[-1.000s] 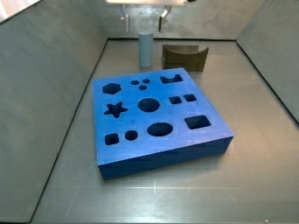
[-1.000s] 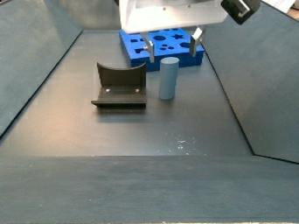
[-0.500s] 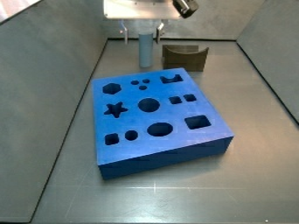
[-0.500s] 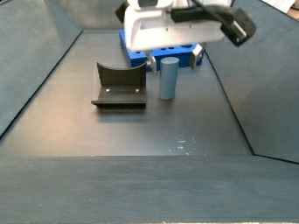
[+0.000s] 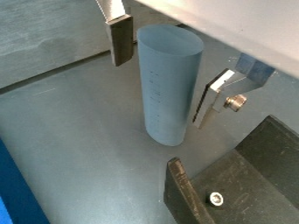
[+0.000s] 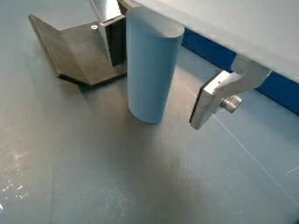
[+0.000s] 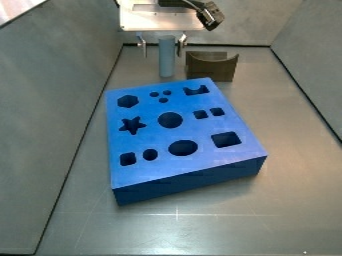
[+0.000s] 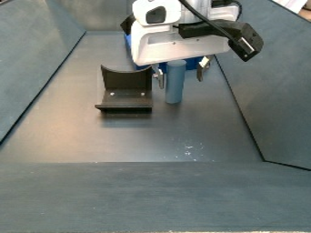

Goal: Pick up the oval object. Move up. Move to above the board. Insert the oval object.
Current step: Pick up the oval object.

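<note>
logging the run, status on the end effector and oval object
End effector open, straddling the upright oval object, fingers not touching. Board untouched. Fixture beside, clear.

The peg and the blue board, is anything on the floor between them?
No. In a side view, only bare grey floor separates the peg from the board. The gripper straddles the peg.

Fixture (image 8: pixel 124 89): dark U-shaped bracket on a base plate, upright on the grey floor (image 8: pixel 158 173), just beside the lowered gripper (image 8: pixel 177 76). In a wrist view (image 5: pixel 233 188) a screw (image 5: pixel 215 199) sits in the base plate. Sloped grey walls (image 7: pixel 54 90) enclose the floor. Pale scuff marks (image 8: pixel 188 150) on the floor, well apart from the fixture.
</note>
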Tool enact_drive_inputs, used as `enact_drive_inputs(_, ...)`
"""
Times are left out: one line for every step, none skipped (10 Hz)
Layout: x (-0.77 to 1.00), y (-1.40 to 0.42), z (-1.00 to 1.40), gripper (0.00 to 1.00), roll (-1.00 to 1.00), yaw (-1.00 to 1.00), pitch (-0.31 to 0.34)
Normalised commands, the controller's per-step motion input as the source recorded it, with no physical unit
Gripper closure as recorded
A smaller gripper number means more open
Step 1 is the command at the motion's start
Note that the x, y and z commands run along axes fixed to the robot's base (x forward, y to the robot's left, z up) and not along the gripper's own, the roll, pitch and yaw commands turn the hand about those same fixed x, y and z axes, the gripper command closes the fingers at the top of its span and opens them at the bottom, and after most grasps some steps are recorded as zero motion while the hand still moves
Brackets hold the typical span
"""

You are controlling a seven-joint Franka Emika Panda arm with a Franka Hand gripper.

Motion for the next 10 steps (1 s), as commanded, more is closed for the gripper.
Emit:
enact_drive_inputs(0.0, 0.0, -0.13, 0.0, 0.0, 0.25, 0.0)
enact_drive_inputs(-0.01, 0.0, -0.02, 0.0, -0.01, 0.35, -0.017)
enact_drive_inputs(-0.05, 0.0, 0.0, 0.0, -0.02, 0.1, -0.039)
enact_drive_inputs(0.0, 0.0, 0.0, 0.0, 0.0, 0.01, 0.0)
enact_drive_inputs(0.0, 0.0, -0.04, 0.0, 0.0, 0.0, 0.0)
enact_drive_inputs(-0.07, 0.0, -0.19, 0.0, -0.1, 0.21, -0.051)
enact_drive_inputs(-0.06, -0.02, -0.04, 0.0, -0.04, 0.17, -0.037)
enact_drive_inputs(0.0, 0.0, 0.0, 0.0, 0.02, 0.0, 0.0)
enact_drive_inputs(0.0, 0.0, 0.0, 1.0, 0.0, 0.0, 0.0)
enact_drive_inputs(-0.01, -0.05, 0.0, 1.0, 0.02, 0.03, 0.0)
